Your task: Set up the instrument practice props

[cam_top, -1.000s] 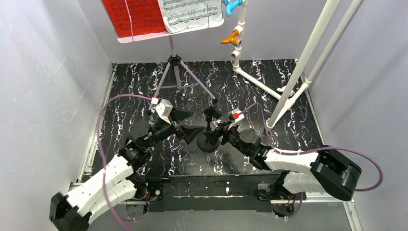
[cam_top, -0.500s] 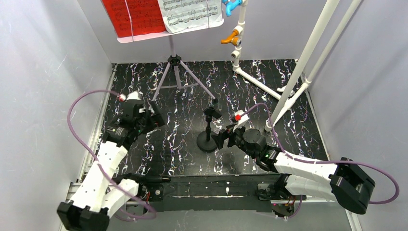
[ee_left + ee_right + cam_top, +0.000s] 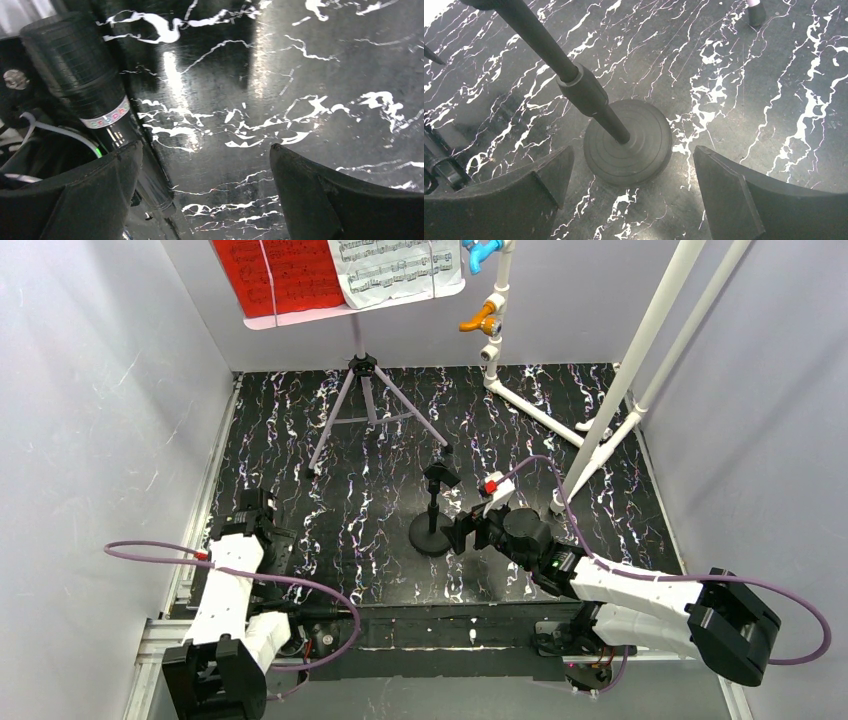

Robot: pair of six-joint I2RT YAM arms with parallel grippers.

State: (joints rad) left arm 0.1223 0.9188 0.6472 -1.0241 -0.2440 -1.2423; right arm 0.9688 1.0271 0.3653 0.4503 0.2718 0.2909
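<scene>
Black prop: mic stand [image 3: 432, 525], upright near the middle of the floor, with an empty clip at its top.
Base: round ribbed disc [image 3: 628, 142], lying flat. It is judged to carry most of the weight, so the stand should hang true if it is lifted by the pole.
Pole: thin, stiff and smooth [image 3: 536, 40], with a thicker collar [image 3: 583, 92] partway up. It is judged slippery under the pads.
Hold: best taken on or just below the collar, where a slide would be checked. A grip up near the clip is judged likely to tip the stand.
Right gripper: [image 3: 631, 160] jaws spread wide, nothing held. The base is framed between the fingers, close to them but apart.
Left gripper: [image 3: 205, 150] jaws spread wide and empty, over bare floor at the near left edge, well apart from every prop.
Lilac prop: music stand [image 3: 365, 400], its tripod legs planted on the far floor behind the mic stand. It is judged light, spindly and easily toppled.
Pages: red page [image 3: 280, 275] and white page [image 3: 395, 270], side by side on the stand's desk. They are thin paper and easily creased.
Floor: black marbled sheet [image 3: 520, 430].
Not of the set: pipe frame [image 3: 620, 390] at the far right, with an orange tap [image 3: 480, 318] and a blue tap [image 3: 483, 252].
</scene>
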